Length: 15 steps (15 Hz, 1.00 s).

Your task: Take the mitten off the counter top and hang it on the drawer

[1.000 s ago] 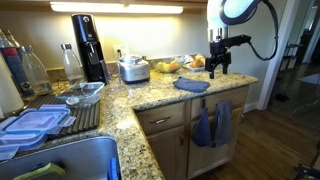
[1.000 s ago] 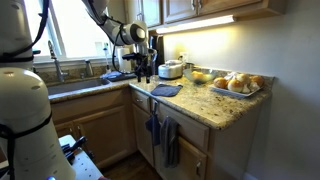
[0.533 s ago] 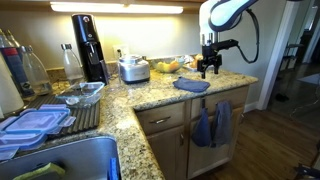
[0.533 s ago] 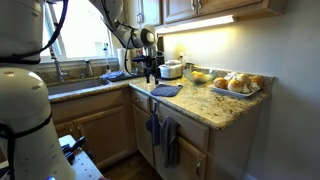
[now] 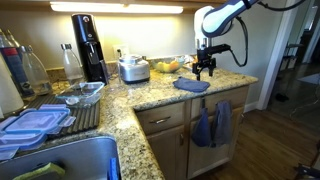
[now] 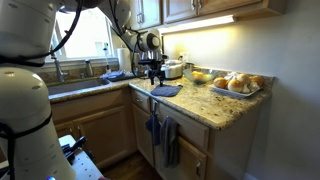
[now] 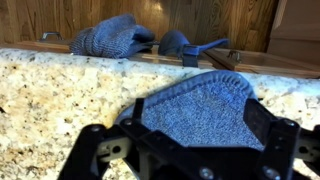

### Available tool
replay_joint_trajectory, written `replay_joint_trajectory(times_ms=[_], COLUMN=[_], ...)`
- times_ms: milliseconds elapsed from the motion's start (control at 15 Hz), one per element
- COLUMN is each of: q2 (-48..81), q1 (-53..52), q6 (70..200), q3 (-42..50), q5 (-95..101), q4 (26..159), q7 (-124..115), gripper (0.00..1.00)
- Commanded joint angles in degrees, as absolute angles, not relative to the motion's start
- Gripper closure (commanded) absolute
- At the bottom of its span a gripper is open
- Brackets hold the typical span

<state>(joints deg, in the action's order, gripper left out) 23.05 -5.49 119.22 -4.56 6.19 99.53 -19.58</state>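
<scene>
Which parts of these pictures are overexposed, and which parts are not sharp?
In an exterior view the window is blown out to white. In an exterior view the under-cabinet light is a bright strip of glare. In the wrist view the claw looks dark and soft, and the mitten is sharper.

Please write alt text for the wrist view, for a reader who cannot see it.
A blue mitten lies on the speckled granite counter, framed by the open tool. Past the edge, two duller cloths hang against wood.

We see wooden upper cabinets [image 6: 190,8] over a light strip [image 6: 200,22], a bright window [image 6: 85,35] left, and seemingly dark wood floor [image 5: 270,140].
</scene>
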Motion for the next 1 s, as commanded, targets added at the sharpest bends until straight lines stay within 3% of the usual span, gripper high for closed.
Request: replay_joint_trajectory(times_ms=[0,933], q2=[23.0,35.1], q1=[-6.7,-5.1], q6=[119.1,119.2], q3=[-3.2,-2.3], q5=[5.6,5.7], q4=[99.4,84.9], q7=[-19.2,-7.4], gripper=[0.0,0.0])
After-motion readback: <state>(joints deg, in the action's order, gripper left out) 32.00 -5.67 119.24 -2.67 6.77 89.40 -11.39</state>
